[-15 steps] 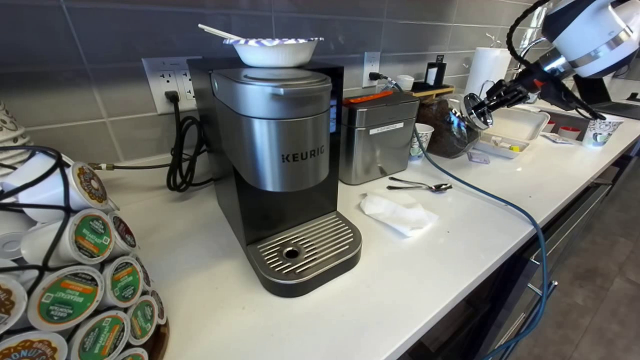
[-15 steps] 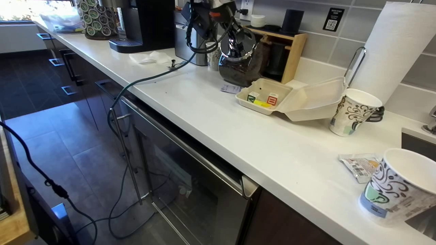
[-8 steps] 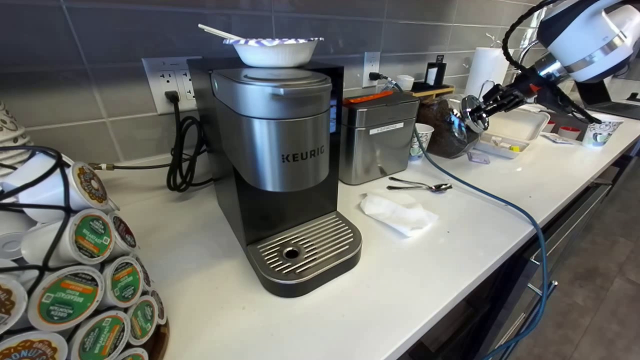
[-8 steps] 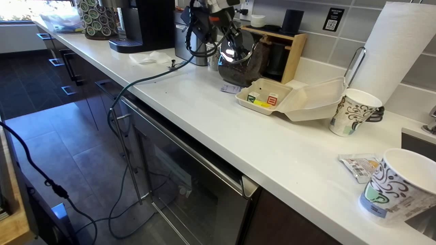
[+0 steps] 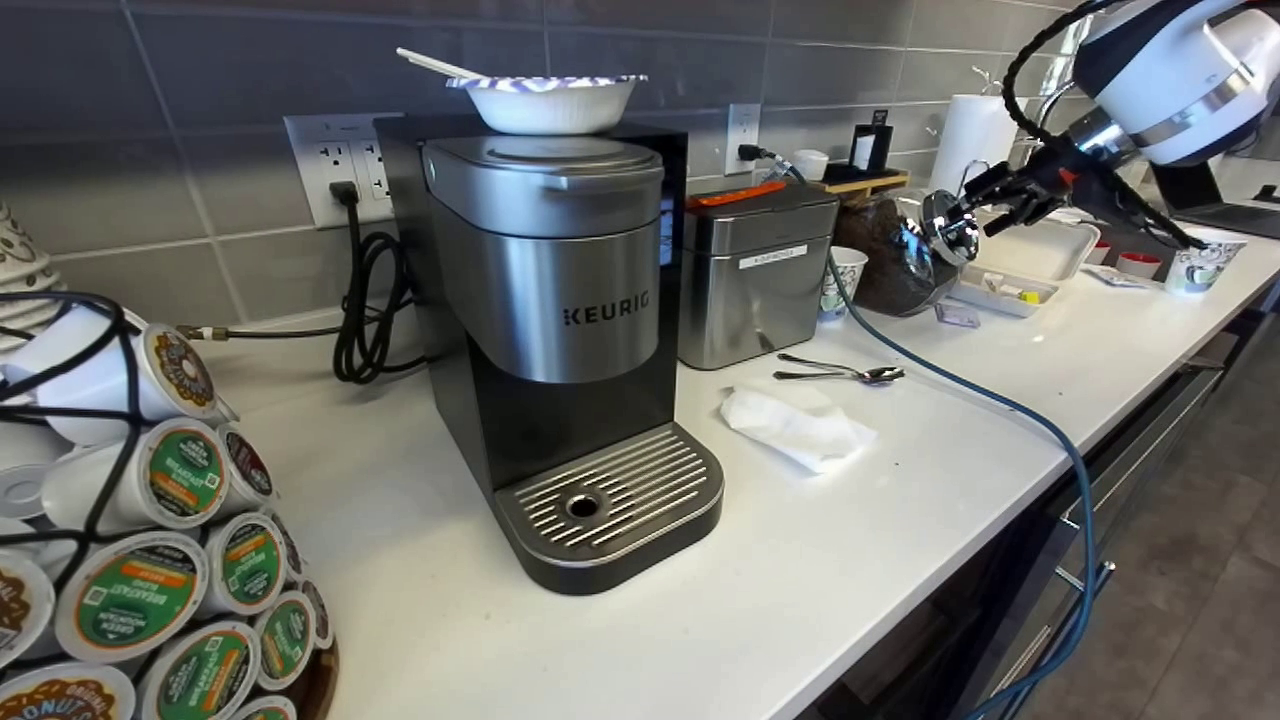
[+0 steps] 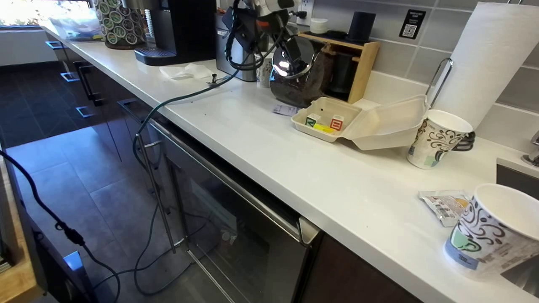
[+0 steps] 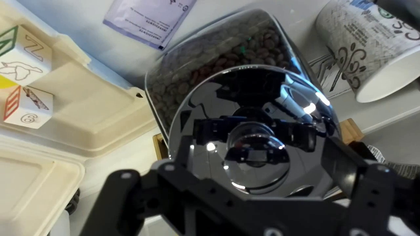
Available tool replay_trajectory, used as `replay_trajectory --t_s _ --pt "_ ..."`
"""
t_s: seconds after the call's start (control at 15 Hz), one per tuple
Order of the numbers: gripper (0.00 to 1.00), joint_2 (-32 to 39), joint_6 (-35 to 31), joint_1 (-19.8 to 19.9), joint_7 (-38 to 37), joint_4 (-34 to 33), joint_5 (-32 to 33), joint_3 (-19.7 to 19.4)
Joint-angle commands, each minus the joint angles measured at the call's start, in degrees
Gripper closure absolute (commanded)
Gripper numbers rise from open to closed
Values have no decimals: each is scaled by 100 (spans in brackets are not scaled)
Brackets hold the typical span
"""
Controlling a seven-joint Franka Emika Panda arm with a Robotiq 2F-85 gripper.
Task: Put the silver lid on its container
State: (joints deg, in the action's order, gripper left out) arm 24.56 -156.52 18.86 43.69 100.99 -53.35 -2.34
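Flanking the jar (image 7: 226, 52): cup (image 7: 364, 49), takeout box (image 7: 95, 111).

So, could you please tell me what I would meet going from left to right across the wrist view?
Lettered blocks, pale purple packet, silver lid, patterned paper cup.

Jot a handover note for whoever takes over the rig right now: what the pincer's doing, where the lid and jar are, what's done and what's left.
Pincer: open, fingers apart either side of the knob on the silver lid.
Lid: slanted, over the mouth of the clear jar of beans standing on the counter.
Done: lid on the jar; whether it is fully seated I can't tell.
Left: probably check the fit, then back the pincer away.
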Motion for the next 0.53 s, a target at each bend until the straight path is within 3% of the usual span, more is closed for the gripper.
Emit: replay_trajectory --t_s 0.0,0.27,0.47 --pt "0 -736 658 137 5 644 233 -193" --pt "0 -1682 1592 551 1204 1348 -71 -388" --pt "0 -2445 2465 618 2162 1909 -202 -846"
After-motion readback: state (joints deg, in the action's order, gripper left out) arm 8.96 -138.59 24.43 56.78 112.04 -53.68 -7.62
